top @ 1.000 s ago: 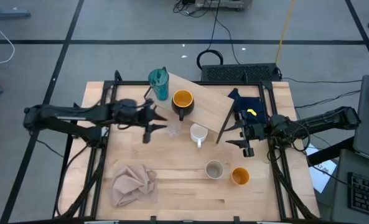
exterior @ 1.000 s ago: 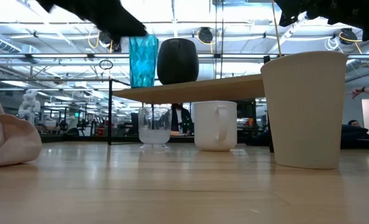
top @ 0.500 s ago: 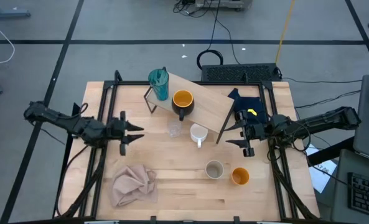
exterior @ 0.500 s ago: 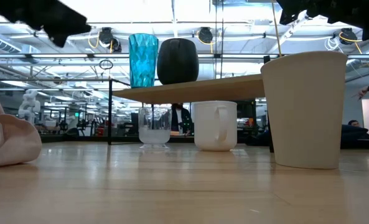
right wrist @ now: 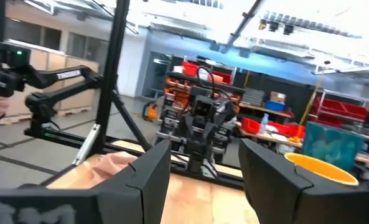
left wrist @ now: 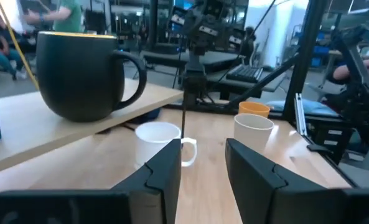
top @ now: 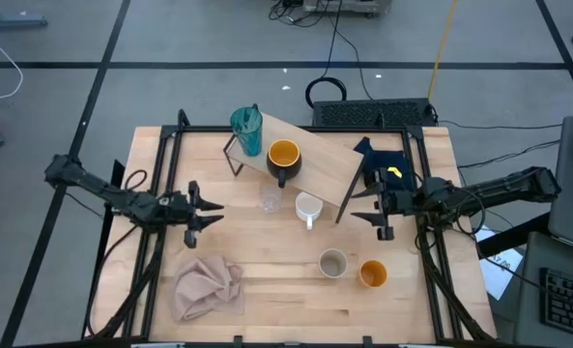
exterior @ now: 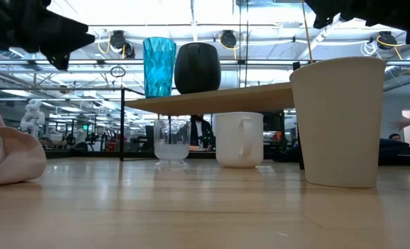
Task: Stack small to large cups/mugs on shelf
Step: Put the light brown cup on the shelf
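On the shelf (top: pixel 315 164), a tilted light-wood board on black wire legs, stand the teal tumbler (top: pixel 246 130) and the black mug with orange inside (top: pixel 283 159). The clear glass (top: pixel 272 200) and white mug (top: pixel 308 207) stand on the table in front of it. Nearer are the beige cup (top: pixel 333 263) and orange cup (top: pixel 372 275). My left gripper (top: pixel 214 212) hovers open left of the glass, pointing right. My right gripper (top: pixel 368 206) hovers open right of the white mug, beside the shelf's right end.
A crumpled pink cloth (top: pixel 209 288) lies near the table's near left corner. A navy cloth (top: pixel 383 159) lies behind the shelf's right end. Black frame rails run along both table sides. There is bare tabletop between the two grippers and the near cups.
My left gripper has drawn back from beside the shelf and tumbler toward the table's left and near edge, and has come lower. The tumbler and black mug stay standing on the shelf.
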Controlling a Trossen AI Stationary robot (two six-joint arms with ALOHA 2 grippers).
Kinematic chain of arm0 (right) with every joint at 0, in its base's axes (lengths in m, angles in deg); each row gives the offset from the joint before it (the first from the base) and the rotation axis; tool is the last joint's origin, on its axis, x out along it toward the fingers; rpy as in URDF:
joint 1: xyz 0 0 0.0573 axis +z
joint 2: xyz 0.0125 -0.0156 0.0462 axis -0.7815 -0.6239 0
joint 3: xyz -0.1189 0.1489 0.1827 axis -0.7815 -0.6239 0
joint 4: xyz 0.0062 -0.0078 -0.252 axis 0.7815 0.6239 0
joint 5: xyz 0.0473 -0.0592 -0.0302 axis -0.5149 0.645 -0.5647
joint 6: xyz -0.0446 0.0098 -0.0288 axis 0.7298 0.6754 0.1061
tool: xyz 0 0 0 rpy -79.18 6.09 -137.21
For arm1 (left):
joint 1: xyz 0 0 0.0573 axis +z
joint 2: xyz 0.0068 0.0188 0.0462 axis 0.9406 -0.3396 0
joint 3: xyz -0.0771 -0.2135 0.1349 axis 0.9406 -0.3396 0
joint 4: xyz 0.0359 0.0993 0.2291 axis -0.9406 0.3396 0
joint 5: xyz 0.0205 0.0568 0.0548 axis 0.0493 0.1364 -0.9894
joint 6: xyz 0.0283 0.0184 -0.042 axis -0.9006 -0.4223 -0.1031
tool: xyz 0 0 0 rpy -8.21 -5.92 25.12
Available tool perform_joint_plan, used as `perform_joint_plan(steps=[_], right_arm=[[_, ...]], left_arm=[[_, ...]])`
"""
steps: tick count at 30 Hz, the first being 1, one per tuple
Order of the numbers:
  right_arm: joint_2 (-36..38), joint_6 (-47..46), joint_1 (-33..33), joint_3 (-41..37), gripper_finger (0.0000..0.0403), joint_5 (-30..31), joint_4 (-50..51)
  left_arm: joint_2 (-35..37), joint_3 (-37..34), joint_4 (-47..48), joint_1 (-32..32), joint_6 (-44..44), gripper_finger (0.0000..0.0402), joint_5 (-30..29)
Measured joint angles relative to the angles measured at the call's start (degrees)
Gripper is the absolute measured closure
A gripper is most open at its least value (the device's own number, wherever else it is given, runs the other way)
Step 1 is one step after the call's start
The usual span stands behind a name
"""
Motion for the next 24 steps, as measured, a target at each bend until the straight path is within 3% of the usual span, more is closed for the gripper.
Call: perform_joint_plan(steps=[7,13,17,21,24], right_arm=[[0.0,0.6,0.0,0.0,0.0220,0.8,0.3],[0.0,0.5,0.0,0.0,0.0220,0.8,0.3],[0.0,0.8,0.0,0.0,0.0220,0.8,0.3],[0.0,0.7,0.0,0.0,0.0220,0.8,0.4],[0.0,0.7,0.0,0.0,0.0220,0.9,0.9]], left_arm=[[0.0,-4.9,-8.4,10.0,-1.3,0.0277,10.5],[0.0,-4.2,-7.1,17.8,-3.2,0.0277,18.5],[0.0,-4.2,-2.8,22.6,-3.2,0.0277,19.6],[0.4,-4.2,-2.6,26.0,-3.4,0.0277,25.5],[2.2,-4.2,-1.2,27.5,-3.9,0.0277,26.5]])
